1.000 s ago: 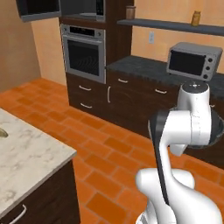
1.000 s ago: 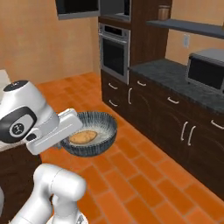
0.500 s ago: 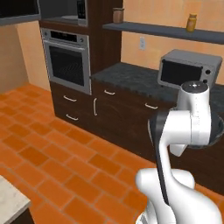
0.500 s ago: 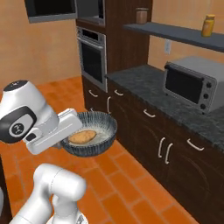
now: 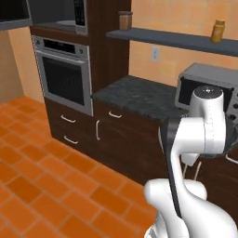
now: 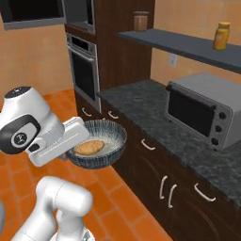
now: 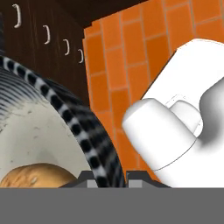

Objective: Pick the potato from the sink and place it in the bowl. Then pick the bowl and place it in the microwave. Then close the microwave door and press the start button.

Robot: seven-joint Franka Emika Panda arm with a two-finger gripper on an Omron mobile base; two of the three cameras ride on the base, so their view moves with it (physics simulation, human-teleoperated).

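Observation:
My gripper (image 6: 77,141) is shut on the near rim of the bowl (image 6: 110,136), a wide dark streaked bowl with a pale inside, held level in the air beside the lower cabinets. The potato (image 6: 89,147) lies inside it, close to the gripper. In the hand view the bowl (image 7: 52,127) curves up on the left, the potato (image 7: 37,175) sits low in it, and my gripper (image 7: 114,177) pinches the striped rim. High at the far left the microwave (image 5: 78,16) sits in dark wood, with the microwave door (image 5: 14,13) swung open. The sink is out of view.
A silver wall oven (image 5: 65,76) stands under the microwave. A dark counter (image 6: 141,101) carries a grey countertop oven (image 6: 202,110). Above it, a shelf (image 6: 188,44) holds two jars. Dark cabinets (image 5: 116,139) line the wall, and orange tile floor (image 5: 37,176) lies open to the left.
The whole picture has shifted: the base has moved, so the oven, counter and cabinets now stand closer and further left. The bowl with the potato stays gripped the same way.

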